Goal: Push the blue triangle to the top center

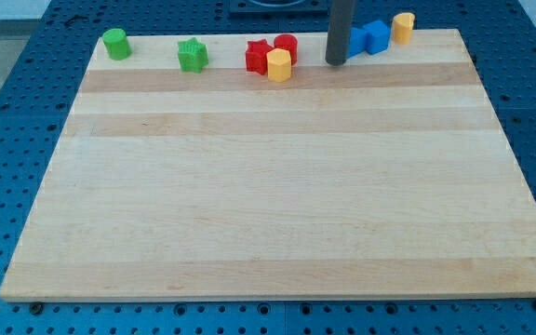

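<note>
The dark rod comes down from the view's top; my tip [335, 62] rests on the wooden board [277, 186] near its top edge, right of centre. A blue block [357, 43], partly hidden behind the rod so its shape is unclear, touches the rod's right side. A blue cube-like block [376, 36] sits against it on the right. A yellow block [403, 26] stands further right at the top edge.
Left of my tip are a red cylinder [286, 44], a yellow hexagonal block [279, 65] and a red star [258, 56]. A green star [193, 55] and a green cylinder [114, 43] stand at the top left. A blue pegboard table [7, 112] surrounds the board.
</note>
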Motion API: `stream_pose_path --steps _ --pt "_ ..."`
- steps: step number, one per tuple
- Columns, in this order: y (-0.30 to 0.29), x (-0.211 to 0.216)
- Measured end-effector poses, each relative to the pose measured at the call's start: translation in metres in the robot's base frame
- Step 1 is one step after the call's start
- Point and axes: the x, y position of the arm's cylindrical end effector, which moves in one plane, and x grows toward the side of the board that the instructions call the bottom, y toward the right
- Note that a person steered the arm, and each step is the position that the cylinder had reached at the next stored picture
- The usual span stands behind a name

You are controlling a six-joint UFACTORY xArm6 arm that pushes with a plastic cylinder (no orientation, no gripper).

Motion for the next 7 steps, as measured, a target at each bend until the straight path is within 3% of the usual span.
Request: stream_pose_path --steps 2,4,7 --pt "0.030 0.017" --pt "0.092 -0.028" --pt "0.042 -0.046"
